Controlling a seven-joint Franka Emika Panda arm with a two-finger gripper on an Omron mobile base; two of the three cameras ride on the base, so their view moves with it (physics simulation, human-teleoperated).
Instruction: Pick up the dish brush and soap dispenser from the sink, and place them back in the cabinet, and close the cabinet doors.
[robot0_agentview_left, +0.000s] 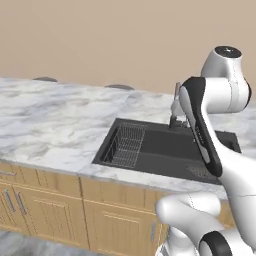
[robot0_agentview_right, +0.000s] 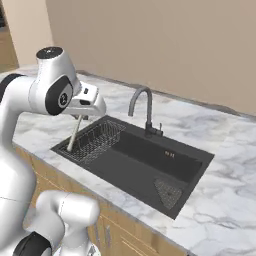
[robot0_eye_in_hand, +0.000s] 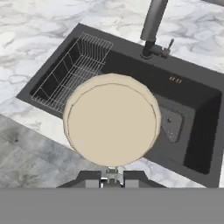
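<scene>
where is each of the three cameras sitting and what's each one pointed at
Left base view: behind the arm's left, looking down at the sink; white arm rises at right.
Right base view: behind the arm's right, facing the same sink; arm at left, dish brush hanging from the hand.
Hand view: on the hand, looking down the gripper, shut on the brush's round head.
All share the sink, wire rack and faucet.

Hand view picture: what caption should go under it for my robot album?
The gripper, shut on the dish brush, holds its round cream head above the black sink.
</scene>
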